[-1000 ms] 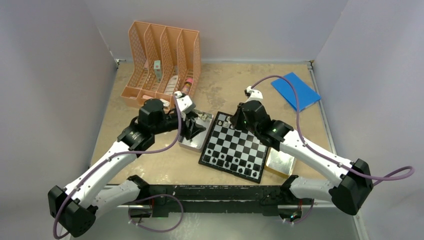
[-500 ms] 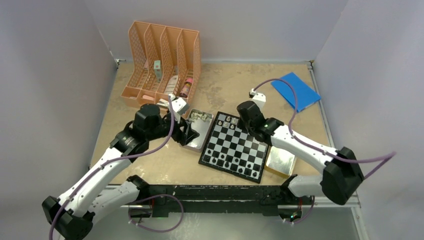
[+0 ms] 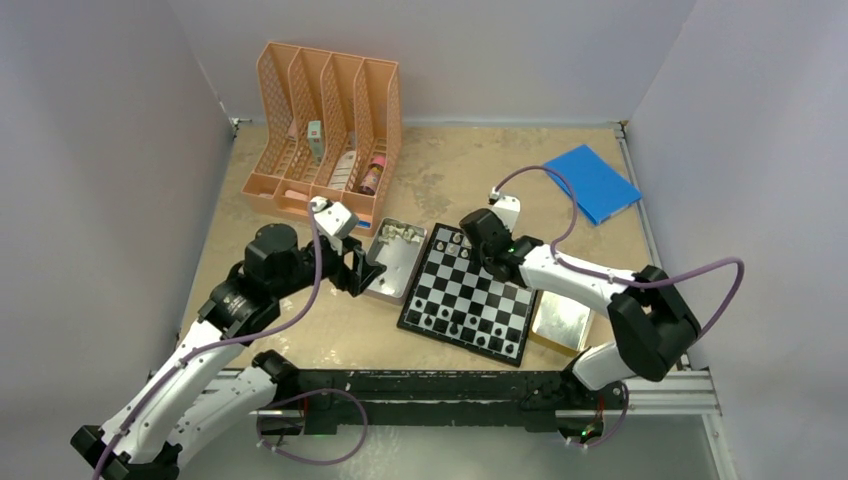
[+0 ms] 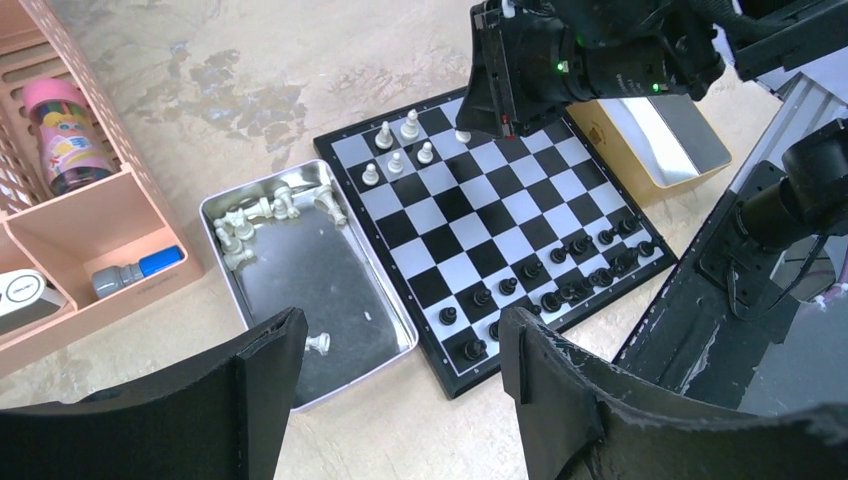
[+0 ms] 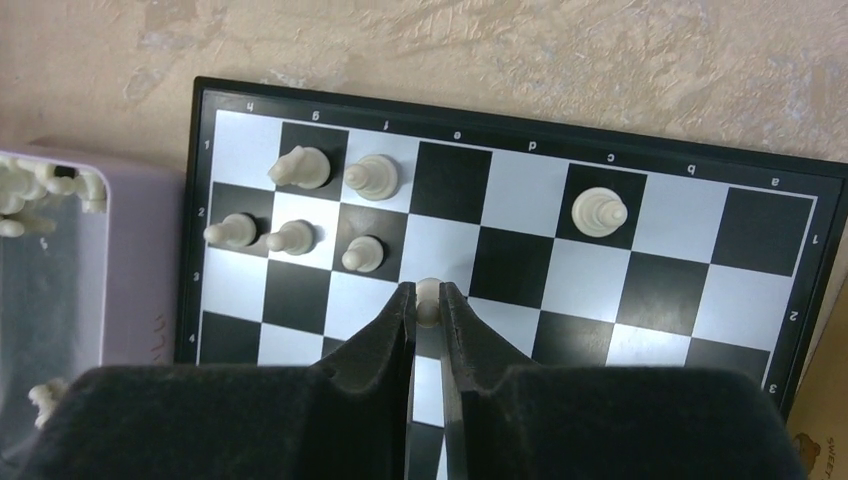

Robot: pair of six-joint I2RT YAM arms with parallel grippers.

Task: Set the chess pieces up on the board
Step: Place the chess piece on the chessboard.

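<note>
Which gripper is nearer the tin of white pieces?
Left. The left gripper hovers just left of the tin; the right gripper is over the board, fingers on a white piece.

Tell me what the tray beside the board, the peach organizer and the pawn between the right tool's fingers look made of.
Tray: thin metal, probably tin; silvery, reflective floor and a rolled rim.
Organizer: moulded plastic, matte peach, with lattice-cut walls.
Pawn: likely plastic, smooth cream with a slight sheen; too small to be sure.
</note>
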